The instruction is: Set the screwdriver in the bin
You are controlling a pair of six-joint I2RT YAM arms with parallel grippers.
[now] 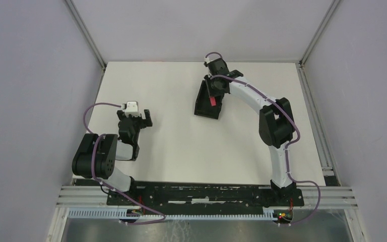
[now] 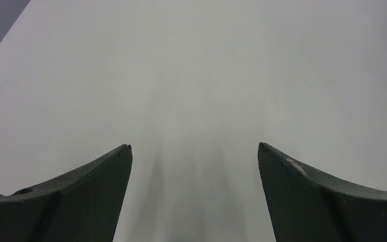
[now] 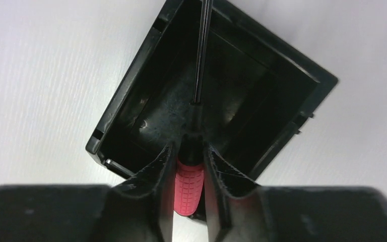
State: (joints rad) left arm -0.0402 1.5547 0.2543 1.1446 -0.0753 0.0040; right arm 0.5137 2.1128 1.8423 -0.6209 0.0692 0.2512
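1. The screwdriver lies lengthwise away from the right gripper, red handle nearest the fingers and thin black shaft reaching over the inside of the bin.
2. The fingers press on the handle from both sides, gripping it.
3. The shaft's tip runs off the top of the wrist view, as does the bin's far corner.
4. Bare white table surrounds the bin.
5. The left gripper gapes wide over the table, well apart.
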